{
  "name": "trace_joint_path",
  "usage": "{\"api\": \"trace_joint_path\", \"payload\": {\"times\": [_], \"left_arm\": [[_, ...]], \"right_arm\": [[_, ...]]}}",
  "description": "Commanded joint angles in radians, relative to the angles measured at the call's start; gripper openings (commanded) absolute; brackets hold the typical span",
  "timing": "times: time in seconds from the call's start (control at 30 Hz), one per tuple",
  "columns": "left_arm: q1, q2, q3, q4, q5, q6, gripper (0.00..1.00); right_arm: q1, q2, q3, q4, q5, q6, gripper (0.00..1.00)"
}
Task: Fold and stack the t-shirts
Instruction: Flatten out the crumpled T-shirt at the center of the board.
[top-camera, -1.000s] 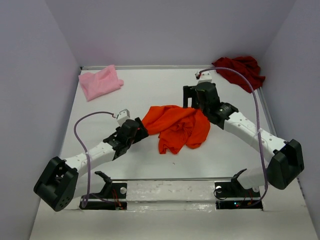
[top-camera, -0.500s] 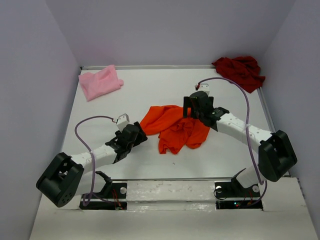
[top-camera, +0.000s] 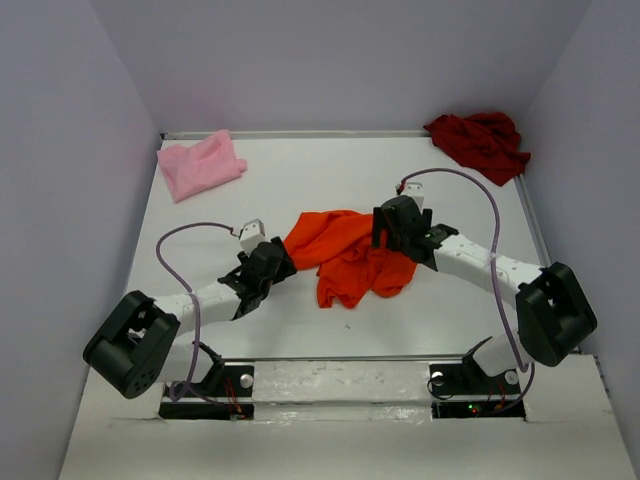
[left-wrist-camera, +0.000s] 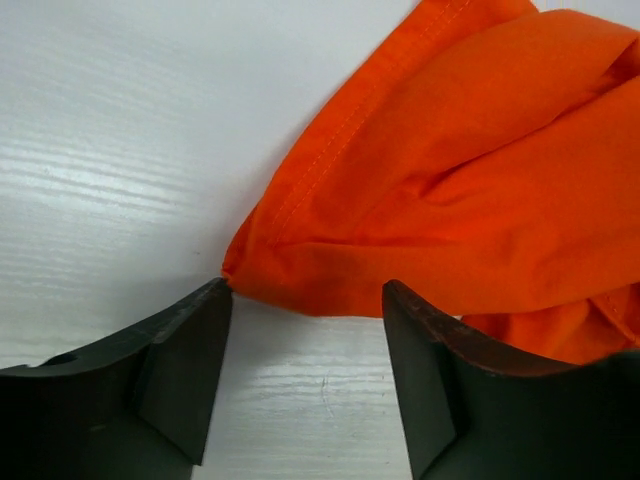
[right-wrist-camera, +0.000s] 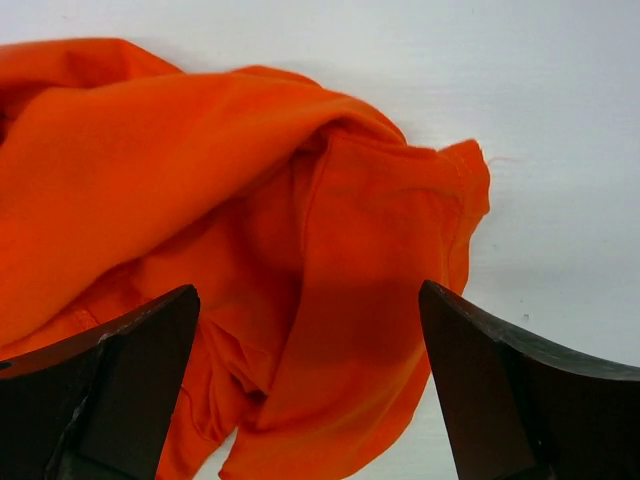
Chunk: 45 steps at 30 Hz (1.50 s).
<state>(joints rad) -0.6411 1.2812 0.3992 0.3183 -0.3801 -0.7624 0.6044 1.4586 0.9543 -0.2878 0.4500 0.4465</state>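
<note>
**Top view.** Shows an orange shirt crumpled in a heap near the middle of the tabletop. Shows also a pink shirt bunched in the far left corner and a dark red shirt heaped in the far right corner, against the right edge. Places the left gripper at the heap's left tip and the right gripper over its far right part. Shows both arms stretched low across the tabletop.

**Left wrist view.** Shows two dark fingers spread apart above the white surface. Sets a hemmed corner of the orange shirt in the gap between them, its tip just beside the finger at the view's left. Shows the cloth pinched by neither finger.

**Right wrist view.** Shows the fingers spread wide and closed on nothing. Places rumpled orange folds and a hemmed flap between and beyond them, with bare tabletop at the far right.
</note>
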Motion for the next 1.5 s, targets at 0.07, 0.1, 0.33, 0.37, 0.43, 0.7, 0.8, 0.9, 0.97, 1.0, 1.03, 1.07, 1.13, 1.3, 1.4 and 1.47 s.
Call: {"api": "trace_joint_path", "payload": {"times": [0.07, 0.1, 0.33, 0.37, 0.43, 0.7, 0.8, 0.9, 0.97, 1.0, 1.03, 1.07, 1.13, 1.3, 1.4, 1.47], "left_arm": [[-0.008, 0.027, 0.084, 0.068, -0.057, 0.075, 0.61], [-0.008, 0.033, 0.089, 0.068, -0.059, 0.081, 0.6], [-0.008, 0.067, 0.125, 0.068, -0.04, 0.1, 0.57], [-0.008, 0.069, 0.127, 0.068, -0.039, 0.101, 0.57], [-0.009, 0.067, 0.124, 0.068, -0.04, 0.106, 0.57], [-0.008, 0.053, 0.116, 0.065, -0.036, 0.113, 0.56], [-0.008, 0.04, 0.112, 0.059, -0.037, 0.124, 0.56], [-0.009, 0.037, 0.112, 0.056, -0.043, 0.132, 0.54], [-0.008, 0.04, 0.116, 0.056, -0.043, 0.136, 0.45], [-0.009, 0.041, 0.118, 0.054, -0.04, 0.14, 0.42], [-0.009, 0.043, 0.119, 0.053, -0.04, 0.141, 0.38], [-0.009, 0.046, 0.121, 0.053, -0.039, 0.141, 0.31], [-0.009, 0.053, 0.121, 0.053, -0.04, 0.141, 0.13], [-0.008, 0.067, 0.119, 0.053, -0.039, 0.14, 0.06], [-0.008, 0.079, 0.119, 0.056, -0.036, 0.138, 0.0], [-0.009, 0.079, 0.118, 0.057, -0.031, 0.14, 0.0]], "right_arm": [[0.009, -0.009, -0.089, -0.011, 0.073, 0.084, 0.96], [0.009, -0.007, -0.094, -0.011, 0.094, 0.087, 0.96], [-0.029, 0.009, -0.088, -0.014, 0.276, 0.1, 0.98], [-0.041, 0.011, -0.085, -0.011, 0.286, 0.098, 0.98], [-0.051, 0.028, -0.062, 0.001, 0.291, 0.087, 0.98], [-0.109, 0.15, 0.049, 0.068, 0.237, 0.022, 0.98], [-0.109, 0.174, 0.092, 0.117, 0.135, -0.035, 0.98], [-0.109, 0.193, 0.121, 0.14, 0.086, -0.055, 0.98], [-0.12, 0.223, 0.147, 0.147, 0.066, -0.069, 0.96], [-0.12, 0.256, 0.153, 0.147, 0.055, -0.072, 0.88], [-0.12, 0.273, 0.158, 0.147, 0.044, -0.071, 0.81], [-0.129, 0.284, 0.161, 0.147, 0.02, -0.059, 0.71], [-0.129, 0.307, 0.147, 0.157, -0.006, -0.034, 0.34], [-0.129, 0.353, 0.139, 0.17, -0.025, -0.025, 0.26], [-0.138, 0.35, 0.126, 0.171, -0.016, -0.022, 0.0], [-0.138, 0.339, 0.118, 0.174, -0.025, -0.025, 0.0]]}}
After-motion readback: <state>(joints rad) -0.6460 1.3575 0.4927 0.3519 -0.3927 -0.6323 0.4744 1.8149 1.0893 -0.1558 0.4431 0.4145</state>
